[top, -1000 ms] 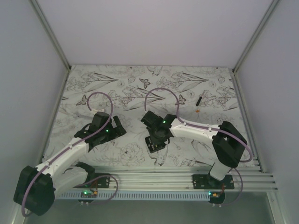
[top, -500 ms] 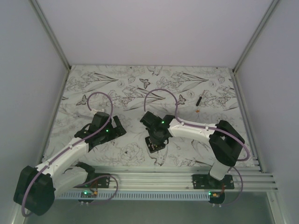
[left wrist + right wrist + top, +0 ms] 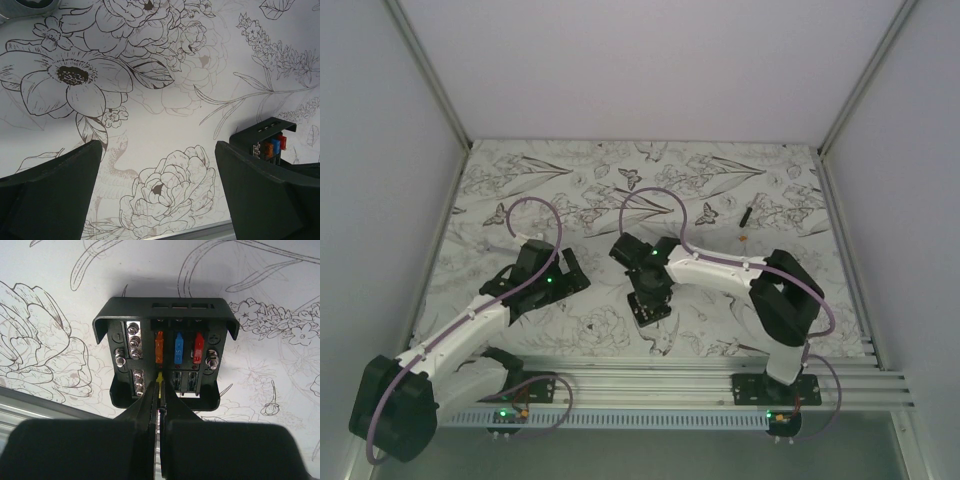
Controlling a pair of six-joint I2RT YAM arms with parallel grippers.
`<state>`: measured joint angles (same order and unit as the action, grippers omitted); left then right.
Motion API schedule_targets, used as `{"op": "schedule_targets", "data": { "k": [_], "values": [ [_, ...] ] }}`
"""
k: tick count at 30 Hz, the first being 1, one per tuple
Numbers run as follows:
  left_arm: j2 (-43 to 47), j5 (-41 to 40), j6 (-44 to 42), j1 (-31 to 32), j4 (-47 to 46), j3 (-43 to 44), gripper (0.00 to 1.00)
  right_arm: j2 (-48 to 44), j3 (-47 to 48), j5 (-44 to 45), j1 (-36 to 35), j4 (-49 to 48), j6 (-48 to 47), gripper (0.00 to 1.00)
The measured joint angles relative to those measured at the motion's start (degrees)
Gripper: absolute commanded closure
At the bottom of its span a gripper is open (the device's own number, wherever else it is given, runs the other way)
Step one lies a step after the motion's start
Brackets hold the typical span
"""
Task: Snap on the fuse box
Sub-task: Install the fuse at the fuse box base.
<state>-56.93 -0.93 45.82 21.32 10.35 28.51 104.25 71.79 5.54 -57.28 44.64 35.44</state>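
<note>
Right wrist view: the fuse box [image 3: 167, 315] lies open-faced on the floral cloth [image 3: 45, 300] just ahead of the right gripper [image 3: 160, 390], whose jaws are closed on a small yellow fuse [image 3: 159, 377] with its tip at the lower row, directly under the orange fuse [image 3: 159, 347]. The blue fuse [image 3: 179, 347] and red fuse [image 3: 198, 347] sit beside the orange one in the upper row. Progress, as a judgement: three fuses look seated, the yellow one looks only partly entered (its depth cannot be read here), and the two lower slots next to it appear unfilled; no cover is seen on the box, so the snapping step seems not yet finished. Left wrist view: the left gripper [image 3: 159, 192] hangs wide open and empty over the cloth, the box standing just beyond one finger and showing only its side and three fuse tops. Top view: both arms and the box near the front centre of the table, under the right gripper, appear as dark shapes with no fuse detail; only this view shows a thin black stick [image 3: 747, 213] lying well apart at the far right.
</note>
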Motion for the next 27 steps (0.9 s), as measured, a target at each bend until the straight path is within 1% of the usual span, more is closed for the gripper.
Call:
{"op": "schedule_targets", "data": {
  "k": [5,12,22,27],
  "values": [
    [0.0,0.0,0.0,0.0,0.0,0.0,0.0,4.26,5.05,0.11,-0.57,4.13,-0.7,1.0],
    [0.0,0.0,0.0,0.0,0.0,-0.02,0.0,7.61,9.11,0.44,-0.83,8.26,-1.25,1.0],
    [0.04,0.0,0.0,0.0,0.02,-0.28,0.0,8.59,10.64,4.26,-2.89,9.79,-1.38,1.0],
    [0.37,0.0,0.02,0.0,0.02,-0.31,0.0,7.45,10.32,6.16,-3.82,9.4,-1.33,1.0]
  ]
}}
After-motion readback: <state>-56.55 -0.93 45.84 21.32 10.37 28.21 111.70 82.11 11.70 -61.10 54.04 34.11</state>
